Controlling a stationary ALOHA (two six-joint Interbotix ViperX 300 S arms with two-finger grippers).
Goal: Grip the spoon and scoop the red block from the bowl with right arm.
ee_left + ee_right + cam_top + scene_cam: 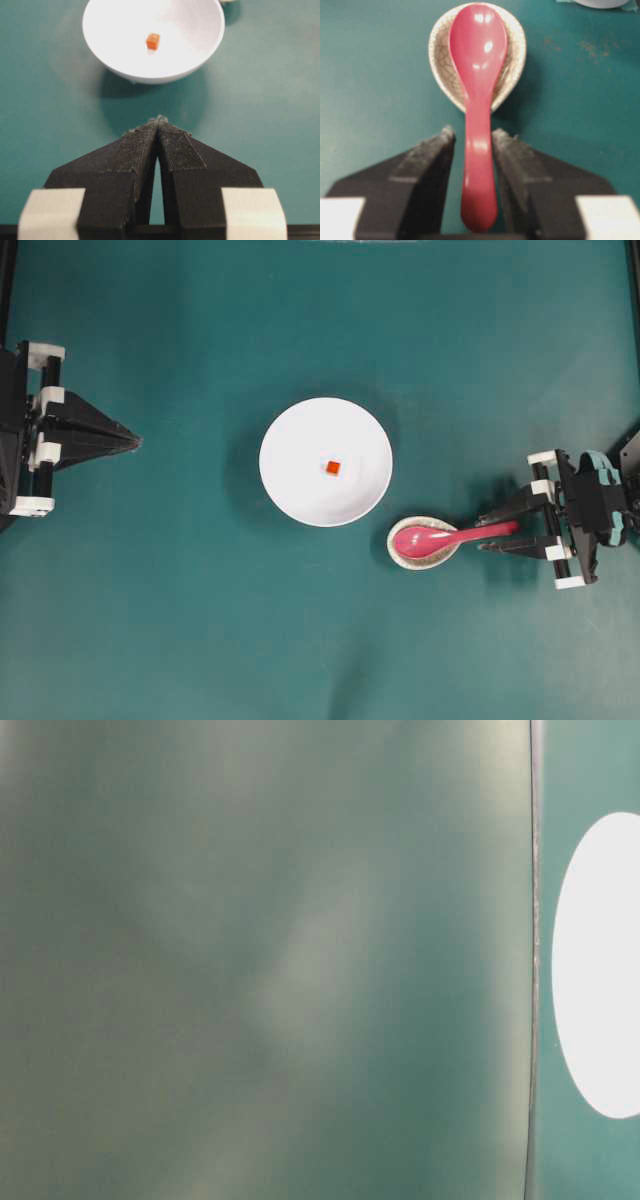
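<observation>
You're over a flat teal-green table (pixel 180 620), matte and evenly lit with soft shadows. Look at the right wrist view: faint brownish specks mark the surface. Your table-level view is a blurred wash of green.

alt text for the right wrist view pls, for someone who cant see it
A pink spoon lies with its scoop in a small speckled dish and its handle running down between the two black fingers of the right hand, which flank it closely on a teal table.
</observation>
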